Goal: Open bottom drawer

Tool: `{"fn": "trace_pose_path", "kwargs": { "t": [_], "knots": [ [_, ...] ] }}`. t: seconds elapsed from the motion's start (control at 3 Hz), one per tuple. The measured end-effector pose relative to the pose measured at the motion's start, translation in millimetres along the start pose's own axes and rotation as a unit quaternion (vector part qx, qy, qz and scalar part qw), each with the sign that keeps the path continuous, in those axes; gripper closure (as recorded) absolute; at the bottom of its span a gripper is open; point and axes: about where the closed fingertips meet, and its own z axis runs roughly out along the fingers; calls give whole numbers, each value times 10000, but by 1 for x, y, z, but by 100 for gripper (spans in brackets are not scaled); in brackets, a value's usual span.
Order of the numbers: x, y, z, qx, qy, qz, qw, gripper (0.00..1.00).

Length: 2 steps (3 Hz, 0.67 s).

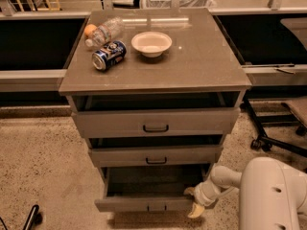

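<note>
The grey-brown cabinet (158, 61) has three drawers, all partly open. The bottom drawer (144, 204) is the lowest one, with a small black bar handle (156, 208). It is pulled out farthest, and its dark inside shows empty. My gripper (194, 201) is at the right end of the bottom drawer's front, at its top edge. My white arm (225, 178) reaches to it from the lower right.
On the cabinet top lie a blue can (108, 55), a plastic bottle (103, 31), an orange (89, 30) and a white bowl (151, 43). The middle drawer (156, 155) and top drawer (156, 122) overhang above. An office chair base (273, 140) stands right. Speckled floor lies left.
</note>
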Motion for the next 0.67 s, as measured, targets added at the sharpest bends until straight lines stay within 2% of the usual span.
{"fn": "trace_pose_path", "kwargs": {
  "t": [0.33,0.67],
  "knots": [
    [-19,20,-11,-162,109,-103,9998,33],
    [-38,29,-27,-178,324,-238,9990,33]
  ]
}}
